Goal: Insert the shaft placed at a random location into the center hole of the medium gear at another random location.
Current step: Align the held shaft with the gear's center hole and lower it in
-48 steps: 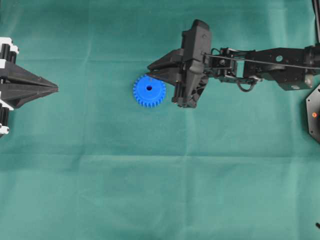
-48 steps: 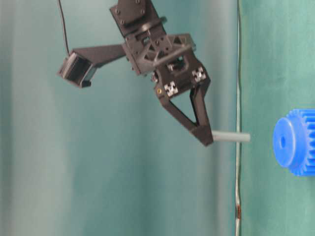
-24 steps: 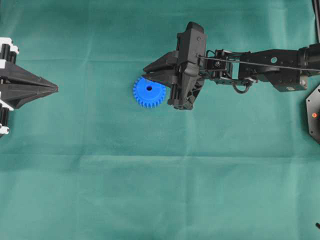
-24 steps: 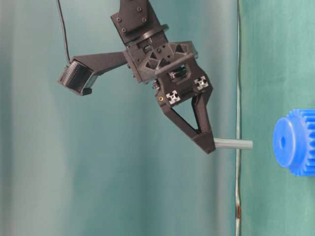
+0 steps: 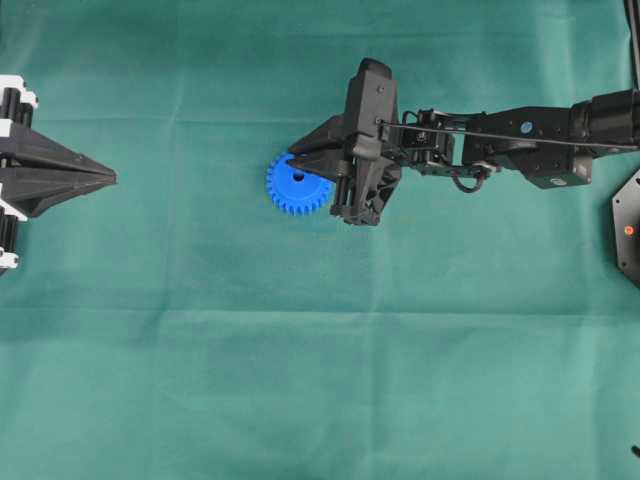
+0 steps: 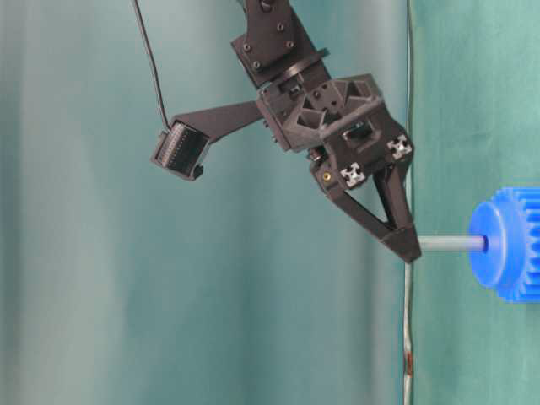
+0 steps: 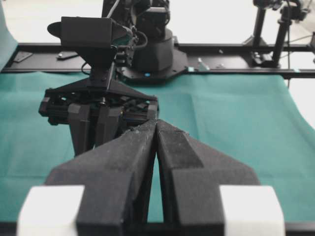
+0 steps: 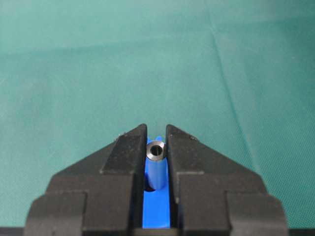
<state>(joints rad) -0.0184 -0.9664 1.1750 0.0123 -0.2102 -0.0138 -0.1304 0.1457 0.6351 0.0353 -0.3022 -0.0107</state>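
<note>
The right arm's black gripper (image 5: 297, 158) reaches over the bright blue plastic toothed gear (image 5: 292, 186), which lies flat on the green cloth-covered table (image 5: 300, 350) a little left of the middle in the overhead view. Its fingers are drawn narrow and pinch the small silvery-grey metal shaft (image 6: 452, 244) by one end; the right wrist view shows the pin (image 8: 156, 150) end-on, a round bright ring clamped between the two dark pads (image 8: 125, 147), with blue plastic showing directly behind it. In the table-level view, which is turned on its side, the pin stands square to the gear's (image 6: 508, 243) face, and its free end meets the raised hub at the small round dark center hole (image 5: 299, 176). From there it looks as though the tip sits at the mouth of the hole or just inside it, though how deep it goes cannot be told. In the overhead view the gripper body hides the right part of the gear's rim, while the teeth on the left remain in plain sight.

The left arm's black gripper (image 5: 112, 178) hangs at the left edge of the overhead view, well apart from the gear. Its fingers (image 7: 129, 155) are pressed together with nothing between them, as the left wrist view shows, looking across the cloth toward the other arm.
</note>
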